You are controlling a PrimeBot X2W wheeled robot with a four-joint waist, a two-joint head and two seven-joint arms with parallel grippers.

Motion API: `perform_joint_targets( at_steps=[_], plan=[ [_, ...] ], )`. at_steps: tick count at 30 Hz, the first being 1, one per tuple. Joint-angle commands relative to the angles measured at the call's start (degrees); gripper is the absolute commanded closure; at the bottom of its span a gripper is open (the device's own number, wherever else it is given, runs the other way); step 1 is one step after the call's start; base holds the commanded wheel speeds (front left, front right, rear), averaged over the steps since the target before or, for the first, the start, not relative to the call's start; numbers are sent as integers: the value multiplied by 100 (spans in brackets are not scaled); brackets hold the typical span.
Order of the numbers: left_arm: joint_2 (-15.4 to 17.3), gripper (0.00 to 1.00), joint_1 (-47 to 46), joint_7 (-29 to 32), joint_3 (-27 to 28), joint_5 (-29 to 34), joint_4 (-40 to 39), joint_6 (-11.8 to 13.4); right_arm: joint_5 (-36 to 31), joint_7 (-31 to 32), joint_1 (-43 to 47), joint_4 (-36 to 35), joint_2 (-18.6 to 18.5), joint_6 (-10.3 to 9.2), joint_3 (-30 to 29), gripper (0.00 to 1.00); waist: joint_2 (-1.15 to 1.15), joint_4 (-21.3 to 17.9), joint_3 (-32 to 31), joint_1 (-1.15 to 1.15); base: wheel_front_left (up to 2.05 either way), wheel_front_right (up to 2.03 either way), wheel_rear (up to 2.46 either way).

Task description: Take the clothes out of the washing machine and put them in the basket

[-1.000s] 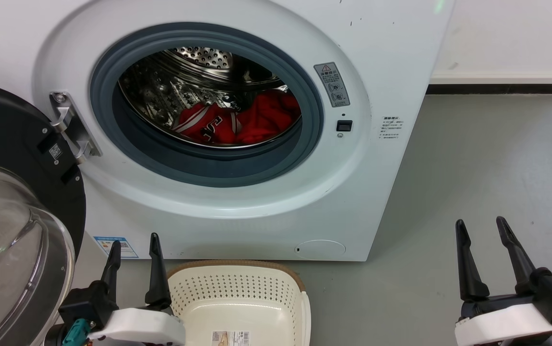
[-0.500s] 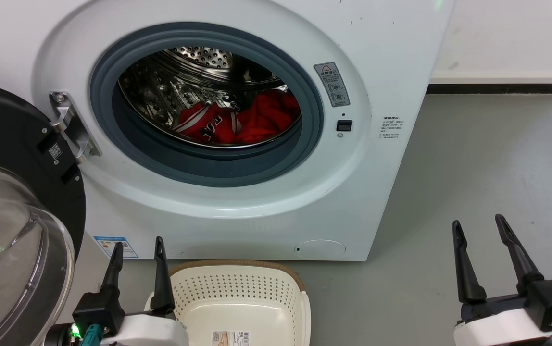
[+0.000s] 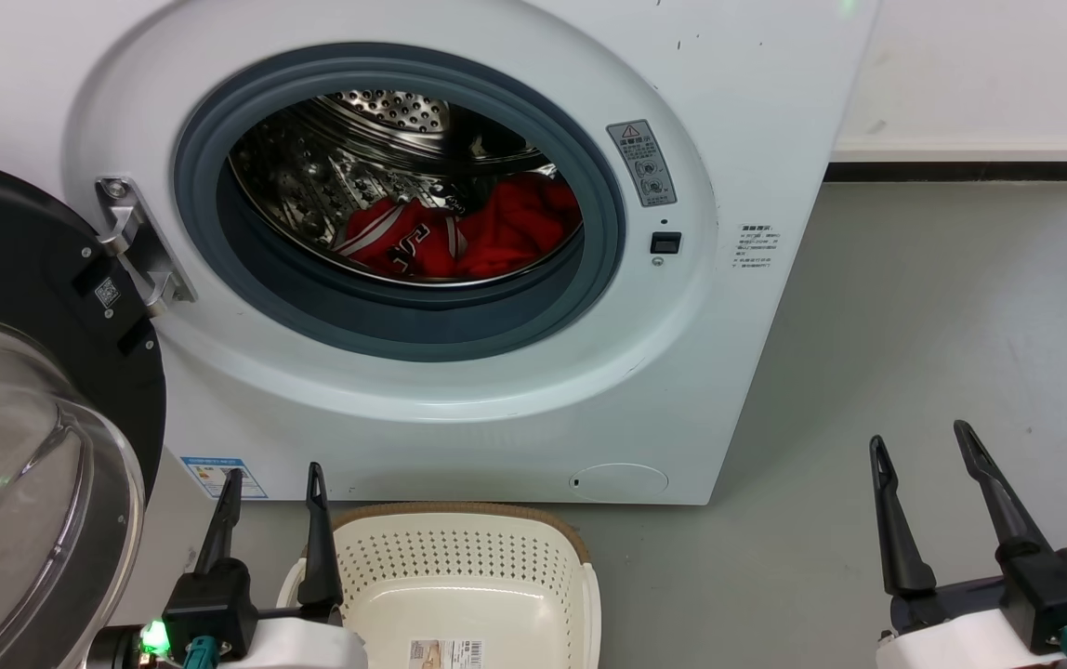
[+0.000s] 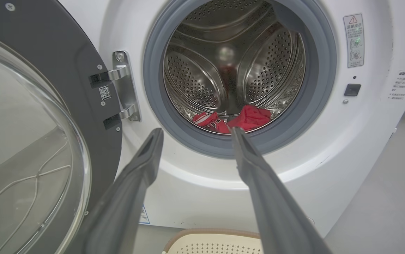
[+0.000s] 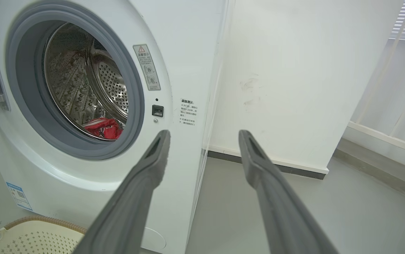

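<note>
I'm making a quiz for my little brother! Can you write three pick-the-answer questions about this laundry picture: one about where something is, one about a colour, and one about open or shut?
1. Where are the clothes?
A. on the floor
B. inside the drum
C. hanging on a line

2. What colour are they?
A. red
B. blue
C. green

3. How is the washing machine door?
A. shut tight
B. swung open
C. taken off

Answers:
1 B: they lie at the bottom of the steel drum, and the basket holds just a paper label.
2 A: both pieces are red, one with white trim.
3 B: the door stands out to the left on its hinge.
</note>
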Motion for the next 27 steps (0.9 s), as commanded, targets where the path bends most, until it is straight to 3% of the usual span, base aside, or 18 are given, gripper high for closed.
perform_joint_targets(
  at_steps=[1,27],
  plan=[
    [7,0,46,-37,-11,18,5,18,31,-20,66,17,7,-4,-14,0,0,2,2,0,0,0,0],
    [7,0,20,-30,9,-31,27,56,214,-17,26,181,7,-4,-40,0,0,-5,49,0,0,0,0]
  ],
)
